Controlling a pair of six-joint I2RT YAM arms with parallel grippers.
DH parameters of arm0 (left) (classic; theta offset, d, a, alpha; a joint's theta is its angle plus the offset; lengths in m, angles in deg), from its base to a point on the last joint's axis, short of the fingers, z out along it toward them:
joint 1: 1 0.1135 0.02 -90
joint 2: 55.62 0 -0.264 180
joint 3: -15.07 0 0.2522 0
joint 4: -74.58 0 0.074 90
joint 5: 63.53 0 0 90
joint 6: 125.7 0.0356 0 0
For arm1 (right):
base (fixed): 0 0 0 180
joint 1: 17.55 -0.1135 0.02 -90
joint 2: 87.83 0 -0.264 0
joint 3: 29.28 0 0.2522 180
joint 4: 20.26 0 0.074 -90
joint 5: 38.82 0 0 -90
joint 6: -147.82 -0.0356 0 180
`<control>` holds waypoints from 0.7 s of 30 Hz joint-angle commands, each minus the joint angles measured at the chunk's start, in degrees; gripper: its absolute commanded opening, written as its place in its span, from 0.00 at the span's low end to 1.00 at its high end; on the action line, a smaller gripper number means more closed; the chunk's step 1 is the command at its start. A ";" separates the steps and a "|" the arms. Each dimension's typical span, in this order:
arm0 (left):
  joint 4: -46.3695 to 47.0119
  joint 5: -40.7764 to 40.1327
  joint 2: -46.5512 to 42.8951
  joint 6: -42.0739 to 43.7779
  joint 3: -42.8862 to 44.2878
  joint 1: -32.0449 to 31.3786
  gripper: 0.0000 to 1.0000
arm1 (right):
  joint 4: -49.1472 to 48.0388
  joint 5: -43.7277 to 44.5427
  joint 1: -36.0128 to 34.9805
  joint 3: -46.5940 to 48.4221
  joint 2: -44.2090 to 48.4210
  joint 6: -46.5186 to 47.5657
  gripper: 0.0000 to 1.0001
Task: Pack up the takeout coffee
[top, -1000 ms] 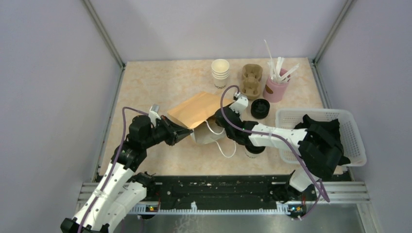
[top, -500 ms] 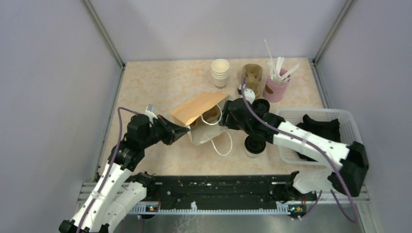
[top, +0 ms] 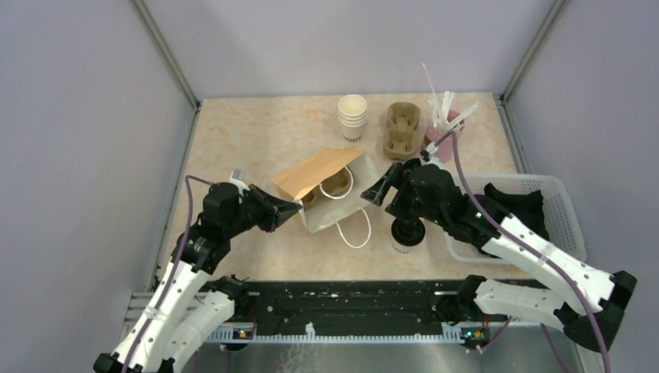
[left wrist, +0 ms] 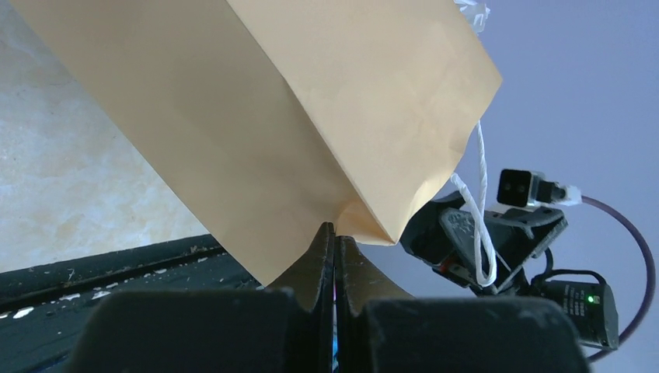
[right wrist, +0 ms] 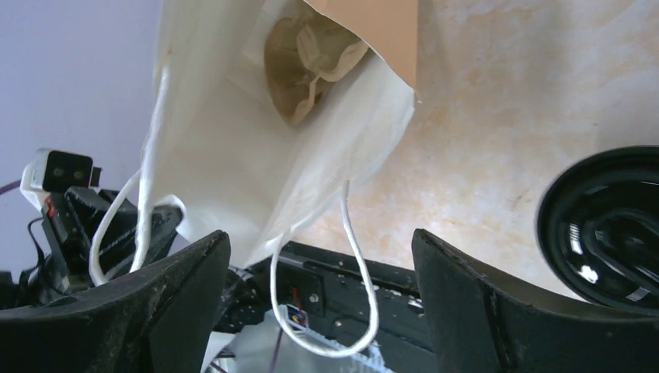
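A brown-and-white paper bag (top: 322,175) stands mid-table, mouth facing up. My left gripper (top: 291,208) is shut on the bag's (left wrist: 295,116) near edge, its fingertips (left wrist: 334,231) pinching the paper fold. My right gripper (top: 386,185) hovers open just right of the mouth, with nothing between its fingers (right wrist: 474,303). The bag's white string handle (right wrist: 350,295) hangs between them. The takeout coffee (top: 406,233), a white cup with a black lid (right wrist: 614,225), stands below the right wrist, outside the bag. A brown cardboard piece (right wrist: 307,58) sits inside the bag.
At the back stand a stack of lidless white cups (top: 352,116), a cardboard cup carrier (top: 402,126) and a pink cup of stirrers (top: 443,132). A white basket (top: 571,225) holding black items sits on the right, under the right arm.
My right gripper has backed out of the bag's mouth toward the right and opened wide. The bag's handle now hangs free. The left gripper keeps its hold.
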 commanded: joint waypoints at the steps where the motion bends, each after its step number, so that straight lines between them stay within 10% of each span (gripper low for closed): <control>1: 2.20 1.32 -0.57 -2.82 0.85 0.00 0.00 | -10.48 -1.61 -0.03 0.34 -7.63 -6.73 0.84; 7: 4.15 1.80 0.22 -4.63 1.23 -0.02 0.00 | -10.50 7.16 -0.70 4.04 -14.95 -8.45 0.61; 11: 6.03 2.92 1.60 -4.04 3.02 -0.02 0.00 | -1.87 11.80 -1.11 12.16 -21.15 -6.16 0.24; 13: 5.46 4.82 2.74 0.28 5.45 -0.02 0.12 | 1.44 12.43 -0.92 16.34 -22.26 -1.89 0.00; 21: -18.50 -5.96 6.85 35.61 30.19 -0.02 0.76 | 26.96 -1.19 0.75 45.98 -32.75 20.07 0.00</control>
